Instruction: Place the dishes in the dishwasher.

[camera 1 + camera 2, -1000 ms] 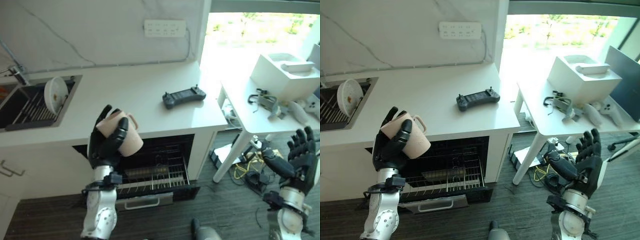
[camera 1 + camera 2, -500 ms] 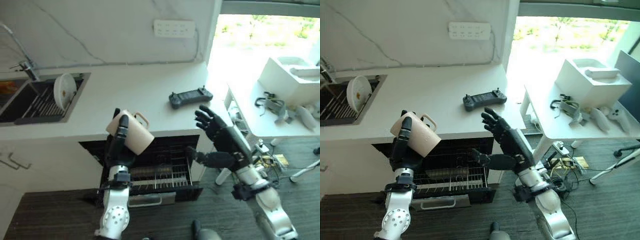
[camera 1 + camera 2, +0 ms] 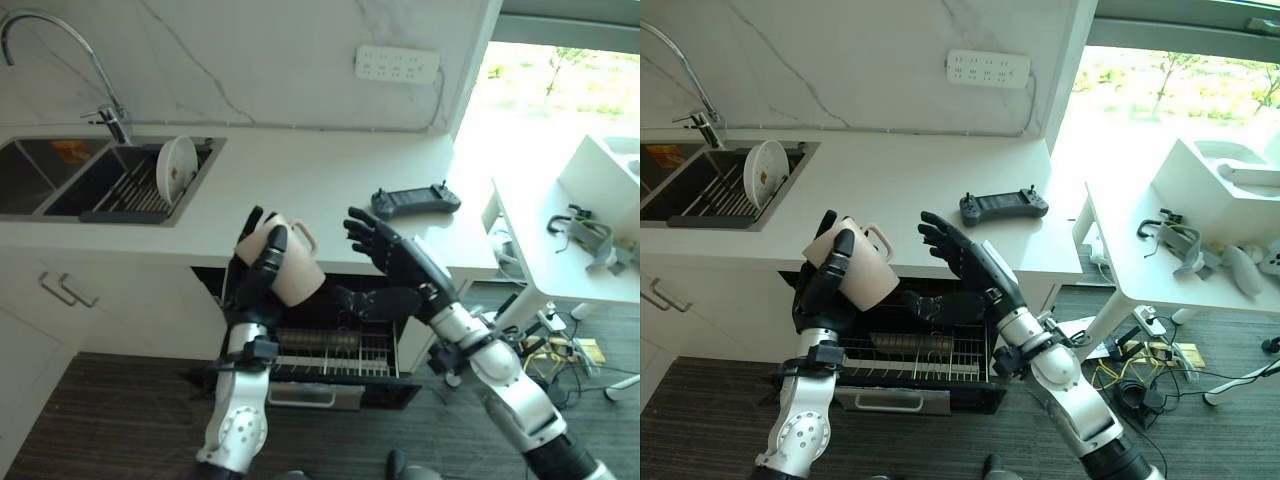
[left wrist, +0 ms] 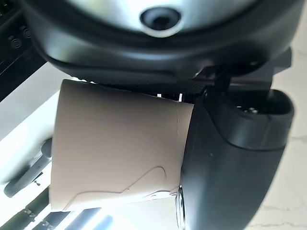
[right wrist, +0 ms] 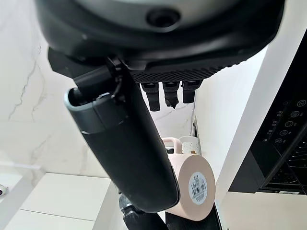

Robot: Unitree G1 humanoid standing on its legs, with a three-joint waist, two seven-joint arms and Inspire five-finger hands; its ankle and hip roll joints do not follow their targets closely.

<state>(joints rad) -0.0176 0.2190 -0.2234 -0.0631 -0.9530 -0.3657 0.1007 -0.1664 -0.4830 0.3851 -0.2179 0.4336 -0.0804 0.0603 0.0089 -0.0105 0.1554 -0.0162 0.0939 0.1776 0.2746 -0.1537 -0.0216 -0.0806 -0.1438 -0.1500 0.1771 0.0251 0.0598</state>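
Observation:
My left hand (image 3: 255,285) is shut on a beige mug (image 3: 293,268) with a handle, held tilted in front of the counter edge, above the pulled-out dishwasher rack (image 3: 330,350). The mug (image 4: 115,153) fills the space past my left hand's fingers. My right hand (image 3: 395,262) is open, fingers spread, a short way to the right of the mug and apart from it. The mug's base with a label (image 5: 194,189) faces my right hand (image 5: 129,158). A white plate (image 3: 175,168) stands on edge in the sink rack (image 3: 120,195).
A black controller (image 3: 410,200) lies on the white counter (image 3: 300,175) at the right. A faucet (image 3: 100,90) rises behind the sink. A white side table (image 3: 1200,270) with gadgets stands to the right, with cables (image 3: 1120,375) on the floor beneath it.
My right hand has come in from the far right toward the mug and stands open beside it. The left hand keeps holding the mug. The camera has shifted left.

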